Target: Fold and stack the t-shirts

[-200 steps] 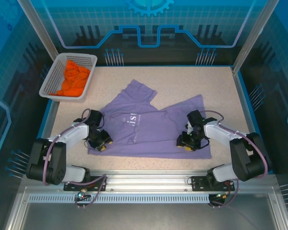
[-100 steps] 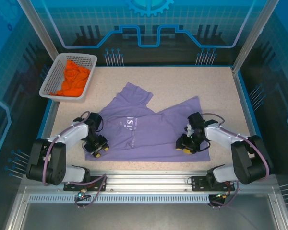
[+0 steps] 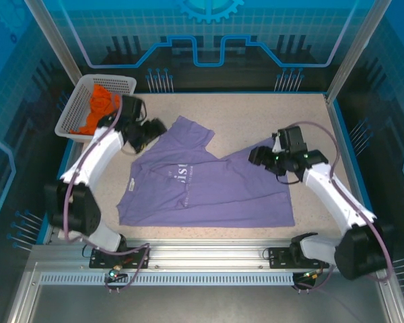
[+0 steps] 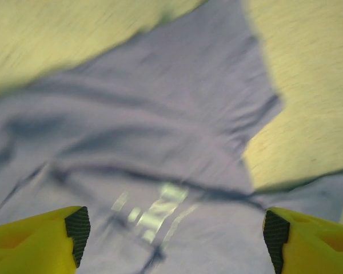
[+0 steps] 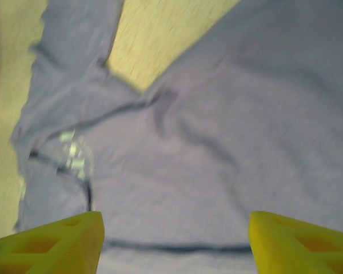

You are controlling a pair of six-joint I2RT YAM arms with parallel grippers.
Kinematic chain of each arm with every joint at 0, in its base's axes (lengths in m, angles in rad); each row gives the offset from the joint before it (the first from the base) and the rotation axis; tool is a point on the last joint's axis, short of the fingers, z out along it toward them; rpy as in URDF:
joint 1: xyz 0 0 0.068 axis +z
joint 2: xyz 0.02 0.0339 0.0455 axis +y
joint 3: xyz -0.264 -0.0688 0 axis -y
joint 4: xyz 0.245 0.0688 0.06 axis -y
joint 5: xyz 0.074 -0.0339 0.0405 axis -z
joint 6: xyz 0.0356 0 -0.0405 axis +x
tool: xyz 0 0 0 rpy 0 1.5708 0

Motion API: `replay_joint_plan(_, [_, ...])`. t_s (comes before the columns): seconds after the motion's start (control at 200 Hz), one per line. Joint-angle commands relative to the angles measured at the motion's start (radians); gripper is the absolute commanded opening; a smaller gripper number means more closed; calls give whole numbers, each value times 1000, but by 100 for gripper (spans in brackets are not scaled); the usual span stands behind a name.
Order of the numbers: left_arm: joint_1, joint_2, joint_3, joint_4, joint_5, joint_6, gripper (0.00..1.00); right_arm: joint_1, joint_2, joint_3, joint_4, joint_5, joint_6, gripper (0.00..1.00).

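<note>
Orange t-shirt (image 3: 94, 114): bunched in the white basket (image 3: 124, 79) at 10 o'clock; it could snag on the mesh if pulled out sideways.
Left fingers (image 4: 37, 242): spread wide and empty, over the 11 o'clock sleeve of the lavender t-shirt (image 3: 209, 192); pinching one layer there would drag and bunch the chest.
Lavender t-shirt: mid-table, creased and crooked, with its long straight edge toward 6 o'clock.
Right fingers (image 5: 51, 242): wide and empty above the 2 o'clock corner; lifting unevenly with my left would skew the fold. My wrist views are blurred, so the cloth there is probably, not certainly, a single layer.
Table (image 3: 269, 114): speckled beige and matte; the cloth may grip it rather than slide.
Room: a blue-lit enclosure (image 3: 209, 40) with clear panels.
</note>
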Motion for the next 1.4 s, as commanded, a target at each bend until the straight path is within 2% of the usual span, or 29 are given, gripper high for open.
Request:
replay_joint_plan(0.0, [-4, 207, 204, 98, 88, 120, 83, -93, 140, 108, 29, 84, -14, 66])
replay_joint_plan(0.17, [-4, 579, 630, 0, 145, 217, 83, -213, 313, 268, 7, 139, -12, 64])
replay_joint_plan(0.34, [-4, 927, 1077, -112, 100, 300, 81, -270, 432, 359, -40, 141, -28, 63])
replay_joint_plan(0.44, [-1, 1068, 1221, -110, 54, 327, 78, -276, 484, 423, -78, 120, -68, 63])
replay_joint_plan(0.64, [-2, 1143, 1221, 5, 67, 357, 67, -279, 538, 486, -93, 64, -98, 61])
replay_joint_plan(0.91, [-30, 1162, 1215, -17, 67, 450, 56, -279, 558, 452, -76, 25, -61, 61])
replay_joint_plan(1.201, [-62, 1165, 1195, -114, -15, 450, 54, -279, 589, 475, -65, -6, -48, 61])
replay_joint_plan(1.396, [-61, 1151, 1170, -109, -61, 420, 56, -278, 590, 481, -65, -28, -56, 61])
